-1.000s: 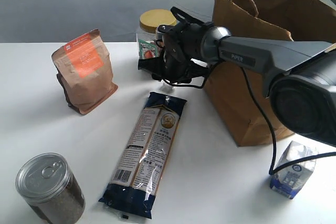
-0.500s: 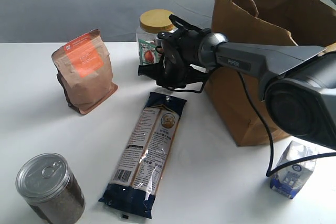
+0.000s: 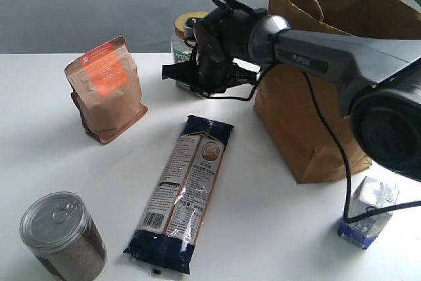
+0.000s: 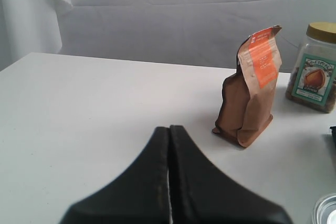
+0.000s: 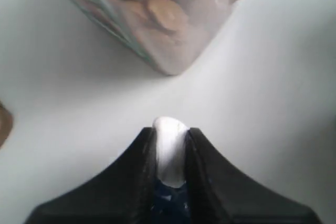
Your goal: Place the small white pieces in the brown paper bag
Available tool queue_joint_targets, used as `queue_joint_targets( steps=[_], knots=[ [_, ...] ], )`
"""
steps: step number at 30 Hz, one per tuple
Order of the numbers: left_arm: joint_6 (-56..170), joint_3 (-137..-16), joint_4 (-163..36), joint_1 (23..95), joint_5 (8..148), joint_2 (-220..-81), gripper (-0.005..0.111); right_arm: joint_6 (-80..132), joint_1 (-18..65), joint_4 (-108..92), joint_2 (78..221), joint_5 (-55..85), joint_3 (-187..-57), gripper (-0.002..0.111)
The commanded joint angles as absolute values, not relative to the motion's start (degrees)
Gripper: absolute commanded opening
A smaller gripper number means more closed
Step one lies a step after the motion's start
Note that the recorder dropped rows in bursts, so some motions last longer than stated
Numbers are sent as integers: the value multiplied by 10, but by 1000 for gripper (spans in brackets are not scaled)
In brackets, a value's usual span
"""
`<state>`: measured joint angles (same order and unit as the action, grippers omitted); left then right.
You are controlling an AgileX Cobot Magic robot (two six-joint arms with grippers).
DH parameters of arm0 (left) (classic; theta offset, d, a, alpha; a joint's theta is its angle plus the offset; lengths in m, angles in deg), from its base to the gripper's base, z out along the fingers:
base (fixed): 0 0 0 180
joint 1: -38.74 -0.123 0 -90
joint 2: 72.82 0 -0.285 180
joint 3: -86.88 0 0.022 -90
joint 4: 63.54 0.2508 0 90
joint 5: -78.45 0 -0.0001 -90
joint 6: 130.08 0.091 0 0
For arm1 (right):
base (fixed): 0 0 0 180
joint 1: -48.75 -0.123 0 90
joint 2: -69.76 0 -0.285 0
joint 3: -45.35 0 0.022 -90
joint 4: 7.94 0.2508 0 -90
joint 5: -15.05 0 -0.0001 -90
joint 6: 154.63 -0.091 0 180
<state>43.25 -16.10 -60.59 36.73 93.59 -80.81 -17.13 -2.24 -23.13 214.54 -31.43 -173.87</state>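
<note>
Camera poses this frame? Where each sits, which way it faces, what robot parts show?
Exterior: raised, looking down over the table; shows the right arm stretched to the jar by the brown paper bag.
Left wrist: low, looking level across the table at the orange-label pouch; left gripper shut, empty.
Right wrist: looking steeply down beside the jar's base; right gripper clamps a small white piece.
Shared: jar in all three; pouch in exterior and left wrist.

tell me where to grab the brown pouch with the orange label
Probably best to pinch the flat sealed top edge of the brown pouch, coming down from above: it stands upright and tapers to a thin flap there, while the body below bulges wider.
</note>
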Motion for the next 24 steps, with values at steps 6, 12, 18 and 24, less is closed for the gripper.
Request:
queue_joint_targets(
  steps=[6, 12, 18, 24],
  knots=[
    [430, -159, -610, 370, 935, -806, 0, -135, -126, -253, 2034, -458, -1741, 18],
    [430, -159, -610, 370, 935, -806, 0, -135, -209, -293, 1941, -518, -1740, 18],
    [430, -159, -610, 370, 935, -806, 0, -148, -256, -356, 1805, -549, -1652, 18],
    [430, -159, -610, 370, 935, -806, 0, -193, -261, -396, 1655, -540, -1527, 18]
  ],
)
